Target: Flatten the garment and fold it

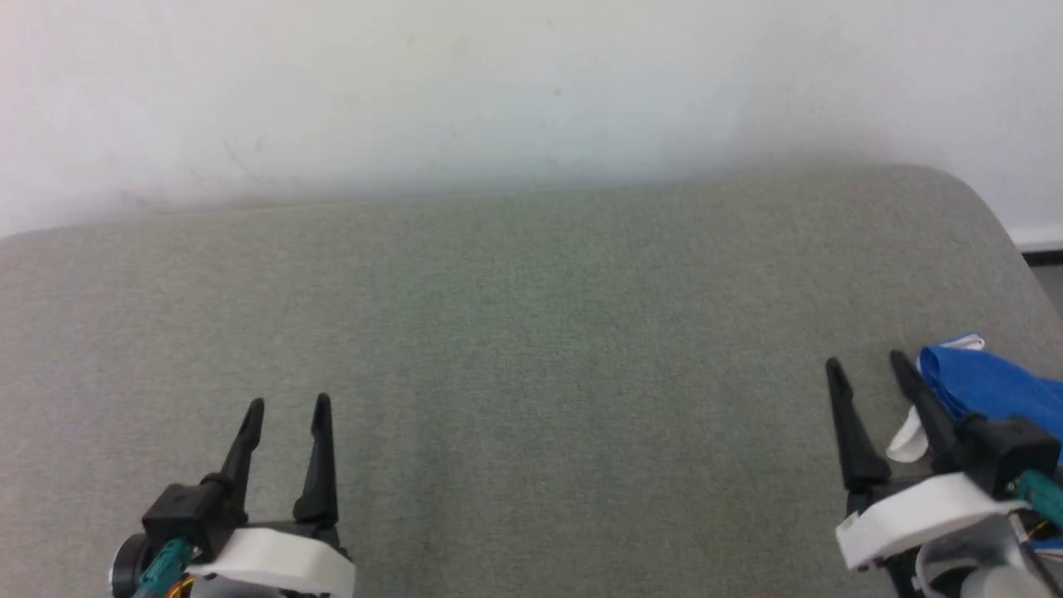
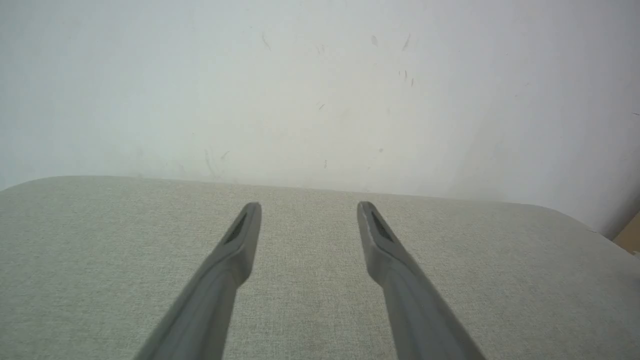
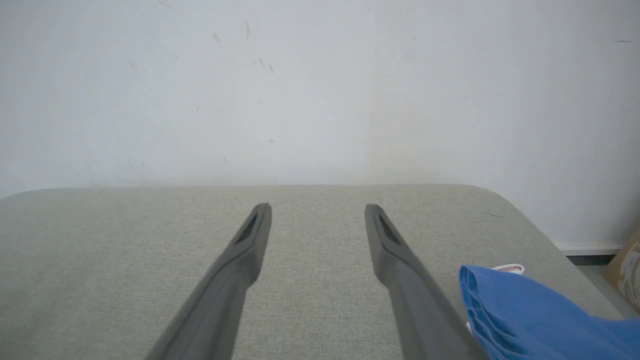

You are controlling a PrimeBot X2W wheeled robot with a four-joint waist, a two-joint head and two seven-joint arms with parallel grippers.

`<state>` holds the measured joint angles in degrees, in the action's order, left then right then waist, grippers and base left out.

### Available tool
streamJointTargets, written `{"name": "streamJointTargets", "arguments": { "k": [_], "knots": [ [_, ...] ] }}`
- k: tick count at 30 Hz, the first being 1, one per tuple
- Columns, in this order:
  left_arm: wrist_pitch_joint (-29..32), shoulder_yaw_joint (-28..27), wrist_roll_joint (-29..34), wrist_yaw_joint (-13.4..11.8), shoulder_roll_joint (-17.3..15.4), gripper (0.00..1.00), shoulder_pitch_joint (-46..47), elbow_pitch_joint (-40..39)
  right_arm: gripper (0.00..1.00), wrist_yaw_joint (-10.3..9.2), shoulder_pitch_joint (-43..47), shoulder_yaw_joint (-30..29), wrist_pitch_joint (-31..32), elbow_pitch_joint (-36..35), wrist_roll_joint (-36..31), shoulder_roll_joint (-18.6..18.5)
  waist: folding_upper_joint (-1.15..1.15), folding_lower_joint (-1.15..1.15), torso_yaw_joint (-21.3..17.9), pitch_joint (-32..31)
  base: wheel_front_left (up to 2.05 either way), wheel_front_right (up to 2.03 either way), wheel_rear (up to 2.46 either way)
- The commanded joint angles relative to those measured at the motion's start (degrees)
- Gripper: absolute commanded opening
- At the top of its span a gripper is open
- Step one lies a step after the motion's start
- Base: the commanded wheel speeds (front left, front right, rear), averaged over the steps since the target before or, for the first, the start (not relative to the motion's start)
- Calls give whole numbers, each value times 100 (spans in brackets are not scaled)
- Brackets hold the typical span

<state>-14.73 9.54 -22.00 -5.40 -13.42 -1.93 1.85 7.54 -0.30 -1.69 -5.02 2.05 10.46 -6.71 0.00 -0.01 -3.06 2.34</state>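
Garment (image 1: 988, 386) sits at the bench's (image 1: 531, 332) right end, at approx 4 o'clock in head view, bunched up and running off the frame edge at lower right.

Key relation: it lies at approx 3 o'clock from the right gripper (image 1: 864, 360), just beside the outer finger. Can't tell if cloth touches that finger. In the right wrist view the blue heap (image 3: 515, 310) shows at 4–5 o'clock, outside the jaws, not between them. So the right arm is far nearer; the left gripper (image 1: 289, 400) is well apart, at approx 8 o'clock in head view, w/ bare bench between.

Jaws: both pairs spread apart and empty, nothing gripped, confirmed in both wrist views.

Long axis: visible part seems to trend from 10 o'clock to 4 o'clock in head view, but most of it is cut off, so true lay is unclear.

Look: royal-blue cloth, crumpled w/ soft folds, rounded fold edge facing the jaws. A white strip (image 1: 908, 438) curls out by the right finger, and a small white edge (image 1: 965, 341) peeks at the top; could be sleeve or trim, can't say which. No lettering visible.

Judgement: task barely begun, nothing flattened yet. Next move prob needs the right arm to swing toward 3 o'clock, pinch the near fold and drag it toward bench centre, approx 9 o'clock, so both arms can reach. Risk: pinching several layers at once, or pulling cloth off the rounded bench corner.
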Motion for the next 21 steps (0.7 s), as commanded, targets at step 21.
{"name": "streamJointTargets", "arguments": {
  "k": [21],
  "knots": [
    [-27, -415, 271, 112, 2, 100, -636, 374, 100, -5, 1055, 432, 138, -676, -367, 380, 0, 1, 359, -733, 0, 0, 0]
  ]
}}
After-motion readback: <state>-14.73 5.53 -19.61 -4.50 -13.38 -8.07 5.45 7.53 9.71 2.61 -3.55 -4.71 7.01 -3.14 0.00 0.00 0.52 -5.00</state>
